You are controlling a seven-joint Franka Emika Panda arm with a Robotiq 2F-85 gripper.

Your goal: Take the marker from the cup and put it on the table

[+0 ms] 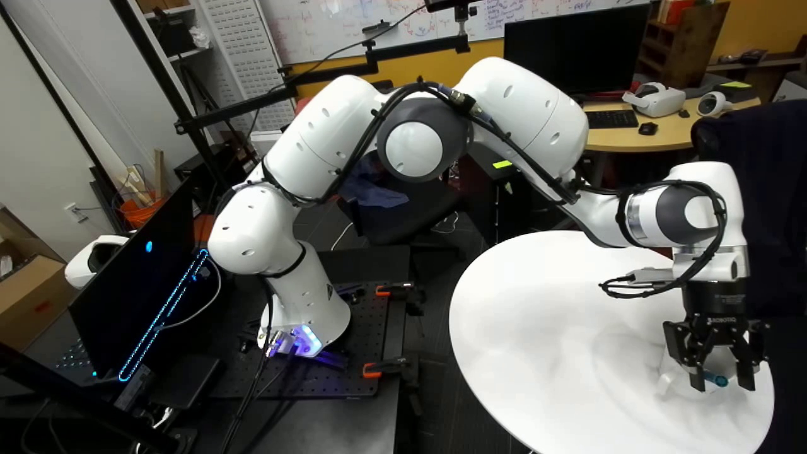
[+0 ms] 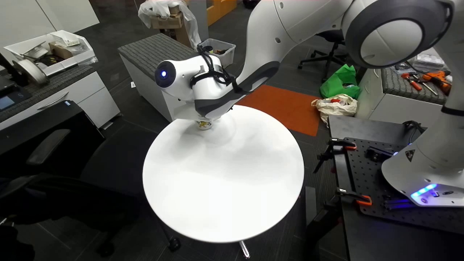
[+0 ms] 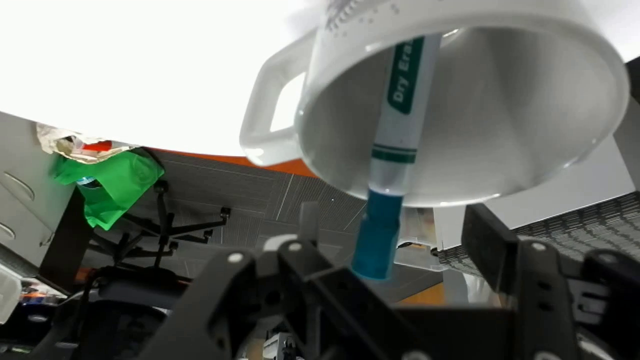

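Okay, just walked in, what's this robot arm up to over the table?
A robot arm has its gripper at a white mug on the round table. A dry-erase marker leans in the mug, its blue cap sticking out. The fingers are open, one on either side of the cap, not gripping it yet, so the marker remains to be taken out.

Cup (image 3: 480, 115) cut off by the wrist view's top edge, marker (image 3: 395, 157) hidden at its inner end.

Noted on marker (image 3: 396, 150): white barrel (image 3: 401, 127), green label (image 3: 404, 80) and bands (image 3: 394, 154), teal cap (image 3: 377, 235). Recorded on cup (image 3: 470, 115): white with yellow print (image 2: 204, 124). Logged on table (image 2: 224, 181): white.
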